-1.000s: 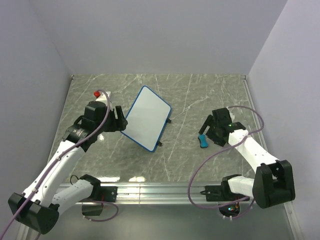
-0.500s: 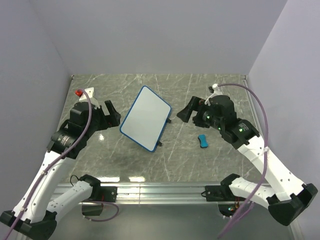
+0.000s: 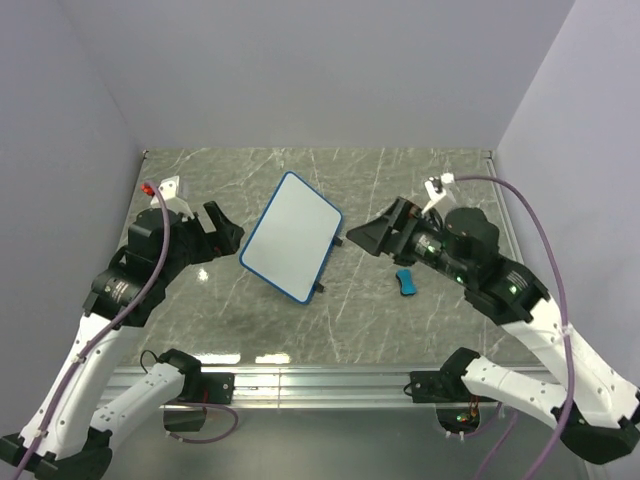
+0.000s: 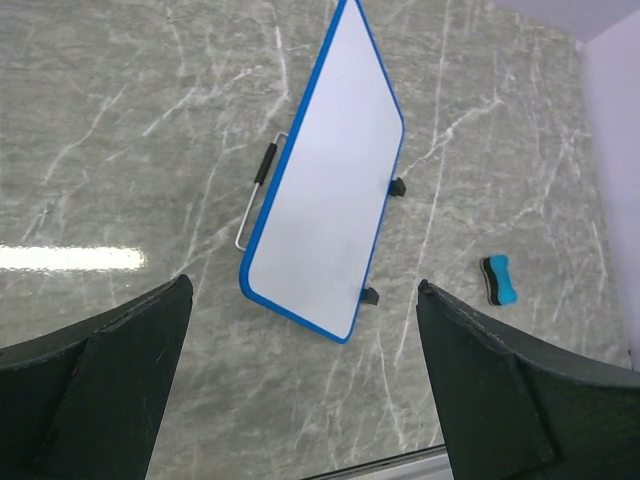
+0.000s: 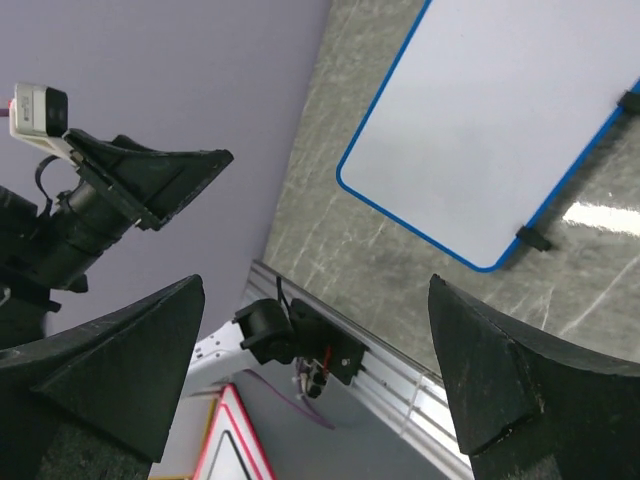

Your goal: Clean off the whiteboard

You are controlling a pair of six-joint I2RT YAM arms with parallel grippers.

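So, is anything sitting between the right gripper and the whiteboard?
Nothing visible. Only bare table separates the open right gripper from the whiteboard. The blue eraser lies on the table nearer the arm bases, off that line.

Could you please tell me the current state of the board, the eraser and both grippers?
whiteboard: resting on the table, white face up and blank, no writing visible, not held.
eraser: lying on the table to the right of the whiteboard, apart from it, not held.
left gripper: open, empty, beside the whiteboard's left edge.
right gripper: open, empty, near the whiteboard's right edge.
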